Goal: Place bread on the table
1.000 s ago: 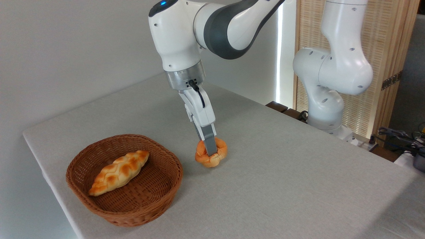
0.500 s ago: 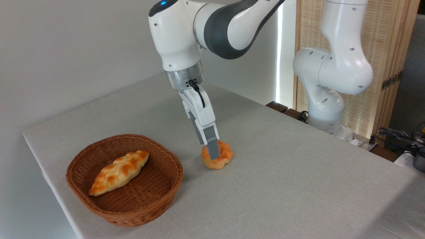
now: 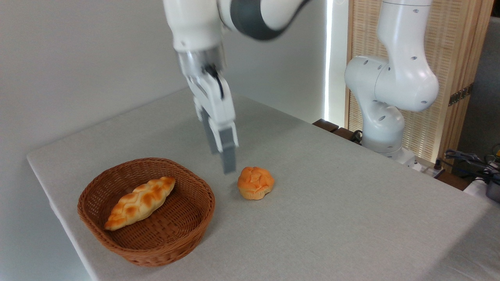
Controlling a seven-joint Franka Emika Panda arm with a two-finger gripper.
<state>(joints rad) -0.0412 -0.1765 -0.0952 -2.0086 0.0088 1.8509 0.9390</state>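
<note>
The bread [image 3: 255, 182] is sitting upright on the table [image 3: 351, 218], just clear of the wicker basket [image 3: 146, 249] at its 9 o'clock where a braided loaf [image 3: 140, 202] is lying, suggesting delivery, while the blurred gripper [image 3: 226, 162] is hanging empty at 11 o'clock, its finger spread being unreadable

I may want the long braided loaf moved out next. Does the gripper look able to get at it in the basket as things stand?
Probably yes. The braided loaf lies alone in the open-topped basket, nothing covering it. The gripper hangs empty just right of the rim, above the table, clear of the bread.
</note>
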